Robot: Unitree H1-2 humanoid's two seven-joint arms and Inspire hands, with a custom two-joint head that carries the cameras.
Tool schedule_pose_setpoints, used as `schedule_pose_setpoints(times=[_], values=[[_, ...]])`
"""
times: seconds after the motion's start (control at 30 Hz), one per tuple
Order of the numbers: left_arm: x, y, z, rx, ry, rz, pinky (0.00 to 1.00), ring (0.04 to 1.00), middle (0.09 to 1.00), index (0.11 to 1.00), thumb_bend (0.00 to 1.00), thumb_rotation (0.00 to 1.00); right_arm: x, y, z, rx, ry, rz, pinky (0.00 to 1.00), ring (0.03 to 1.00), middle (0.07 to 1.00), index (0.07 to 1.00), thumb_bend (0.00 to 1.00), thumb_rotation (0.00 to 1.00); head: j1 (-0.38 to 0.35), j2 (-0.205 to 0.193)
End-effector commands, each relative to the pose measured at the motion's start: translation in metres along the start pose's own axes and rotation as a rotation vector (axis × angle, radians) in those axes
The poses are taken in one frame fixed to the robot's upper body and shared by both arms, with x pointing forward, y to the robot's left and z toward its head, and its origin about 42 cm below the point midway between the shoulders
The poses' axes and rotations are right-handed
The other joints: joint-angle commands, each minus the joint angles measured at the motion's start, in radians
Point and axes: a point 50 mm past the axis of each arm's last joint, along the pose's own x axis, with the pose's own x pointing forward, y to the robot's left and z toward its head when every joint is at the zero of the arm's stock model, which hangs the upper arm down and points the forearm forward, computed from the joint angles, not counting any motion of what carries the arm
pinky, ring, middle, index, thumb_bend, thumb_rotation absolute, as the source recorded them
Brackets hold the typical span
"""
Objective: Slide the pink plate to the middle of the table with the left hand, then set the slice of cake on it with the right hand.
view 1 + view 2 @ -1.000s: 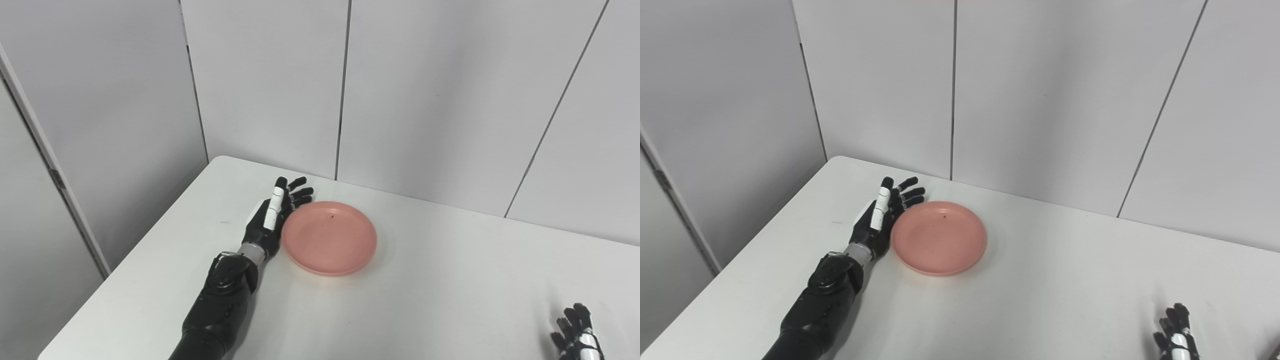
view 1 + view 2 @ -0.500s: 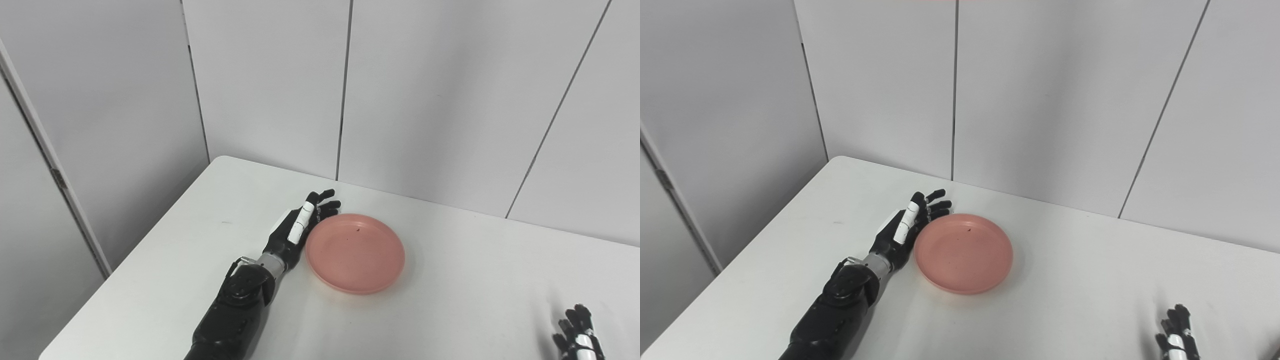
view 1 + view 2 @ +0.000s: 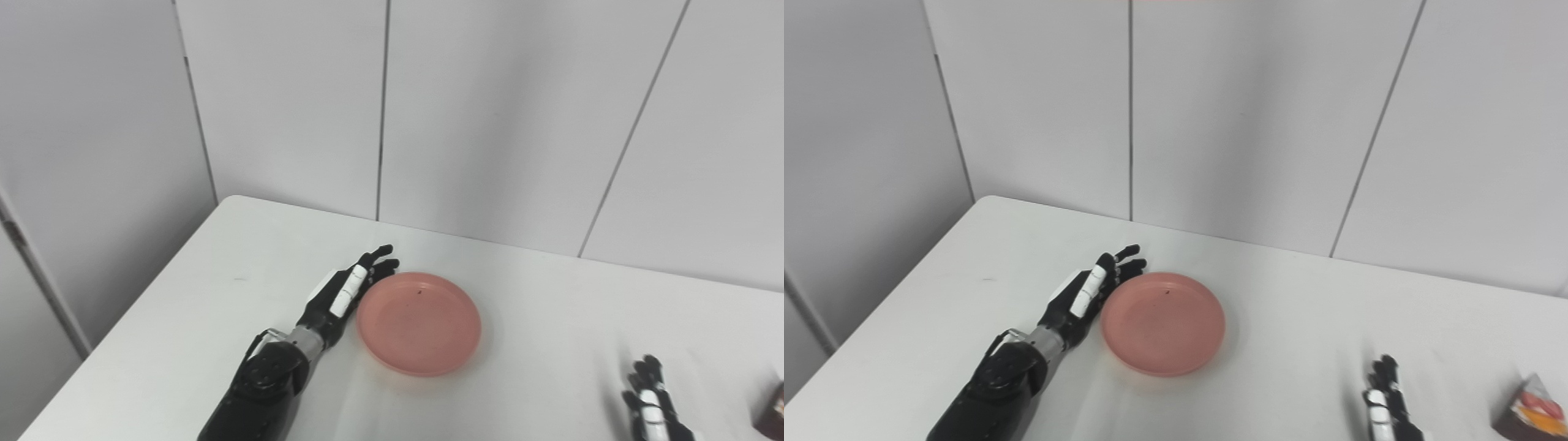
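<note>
The pink plate lies empty on the white table, left of the table's middle. My left hand is open, fingers straight and pointing away from me, its side pressed against the plate's left rim. At the bottom right, my right hand rests low over the table, open and holding nothing, partly cut off by the picture's edge. The slice of cake, dark brown with red and orange topping, stands at the far right, a little to the right of that hand.
Grey wall panels stand right behind the table's far edge. The table's left edge runs diagonally toward me, with a drop beside it. White tabletop stretches between the plate and the right hand.
The camera has turned right, bringing the cake into view. The left hand has pushed the plate to the right across the table. The right hand has stayed put.
</note>
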Motion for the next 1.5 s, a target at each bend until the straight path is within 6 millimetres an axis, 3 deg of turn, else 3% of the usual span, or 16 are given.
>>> schedule_pose_setpoints(times=[0.0, 0.3, 0.57, 0.7, 0.93, 1.17, 1.33, 1.47], values=[[-0.009, -0.025, -0.019, -0.039, 0.098, -0.120, 0.95, 0.929, 0.900, 0.907, 0.86, 1.00, -0.005, 0.010, 0.001, 0.016, 0.005, 0.001, 1.00, 0.998, 0.996, 1.000, 0.51, 0.86, -0.022, 0.007], [-0.023, -0.047, -0.014, -0.129, 0.050, -0.076, 0.90, 0.894, 0.875, 0.882, 0.81, 1.00, -0.001, 0.030, 0.001, -0.020, -0.003, 0.013, 1.00, 0.989, 0.997, 1.000, 0.57, 0.90, -0.159, 0.046], [-0.040, -0.059, -0.013, -0.157, 0.051, -0.088, 0.94, 0.923, 0.908, 0.920, 0.81, 1.00, 0.005, 0.048, 0.006, -0.032, -0.001, 0.013, 1.00, 0.990, 0.992, 1.000, 0.62, 0.87, -0.235, 0.092], [-0.047, -0.068, -0.014, -0.185, 0.060, -0.077, 0.97, 0.949, 0.927, 0.938, 0.83, 1.00, 0.007, 0.052, 0.009, -0.039, -0.001, 0.015, 1.00, 0.992, 0.992, 1.000, 0.62, 0.87, -0.255, 0.096], [-0.050, -0.093, -0.017, -0.232, -0.005, -0.010, 1.00, 0.991, 0.969, 0.978, 0.80, 1.00, 0.013, 0.052, 0.011, -0.066, -0.017, 0.011, 1.00, 0.991, 0.990, 1.000, 0.63, 0.90, -0.278, 0.135], [-0.050, -0.107, -0.017, -0.201, -0.061, 0.049, 1.00, 1.000, 0.998, 1.000, 0.81, 1.00, 0.022, 0.050, 0.016, -0.071, -0.031, -0.004, 1.00, 0.990, 0.988, 1.000, 0.65, 0.91, -0.309, 0.174], [-0.048, -0.113, -0.018, -0.212, -0.079, 0.060, 1.00, 1.000, 1.000, 1.000, 0.79, 1.00, 0.028, 0.043, 0.021, -0.082, -0.037, -0.025, 0.99, 0.997, 0.999, 1.000, 0.61, 0.90, -0.312, 0.174], [-0.044, -0.118, -0.020, -0.192, -0.089, 0.082, 1.00, 1.000, 1.000, 1.000, 0.75, 1.00, 0.040, 0.025, 0.034, -0.173, -0.092, -0.099, 0.94, 0.965, 0.968, 0.974, 0.64, 0.87, -0.314, 0.174]])
